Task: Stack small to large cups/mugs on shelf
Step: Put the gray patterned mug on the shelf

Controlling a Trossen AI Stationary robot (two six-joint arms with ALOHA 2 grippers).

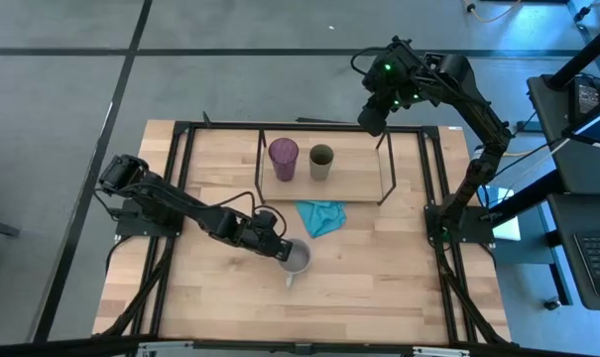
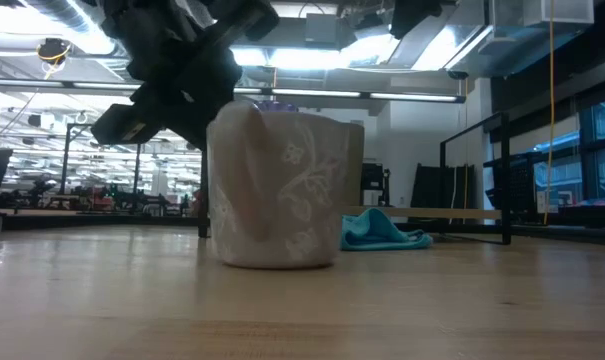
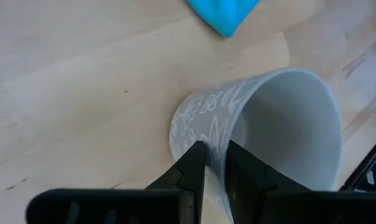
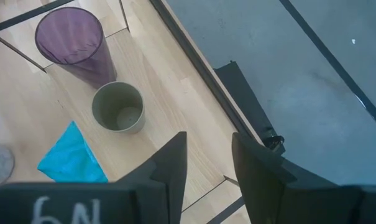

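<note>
Broad wooden worktop [image 1: 379, 288], seen whole from above. Low shelf [image 1: 359, 178] at its far middle, carrying purple tumbler [image 1: 284, 158] and, just beside it, olive-green cup [image 1: 321, 162], both upright. Teal cloth [image 1: 320, 215] crumpled on the worktop just in front of the shelf. Grey mug [image 1: 298, 257] with pale floral pattern upright near the cloth, well short of the shelf, handle toward the near edge. Left end effector [image 3: 216, 163] clamped across the mug's rim, one finger inside, one outside. Right end effector [image 4: 207, 163] raised behind the shelf's far right corner, fingers apart and empty. Mug judged stiff, glazed and probably slippery, heavy enough to swing from a rim pinch and breakable if dropped; rim opposite the handle judged the soundest hold, kept level on the way to the shelf.
</note>
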